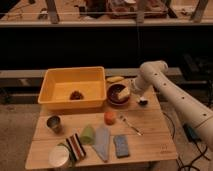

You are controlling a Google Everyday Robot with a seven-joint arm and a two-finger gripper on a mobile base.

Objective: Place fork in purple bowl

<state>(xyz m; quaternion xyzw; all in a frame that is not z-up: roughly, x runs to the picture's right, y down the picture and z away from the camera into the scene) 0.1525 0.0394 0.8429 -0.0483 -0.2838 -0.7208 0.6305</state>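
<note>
The fork [131, 125] is a slim silvery utensil lying flat on the wooden table [150, 145], right of centre and in front of the purple bowl. The purple bowl [116, 97] is small, round and dark maroon, just right of the yellow tub. My gripper [125, 92] hangs over the right part of the bowl at the end of the white arm [170, 92], which reaches in from the right. The gripper is well clear of the fork, behind it. Part of the bowl's inside is hidden by the gripper.
A large yellow tub [52, 95] holds a brown item [76, 94]. A dark-headed utensil [143, 102] lies right of the bowl. A yellow item [115, 79] lies behind it. In front are a metal cup [54, 122], orange item [109, 117], green item [88, 134], grey cloth [102, 142], blue sponge [121, 145] and white container [59, 156].
</note>
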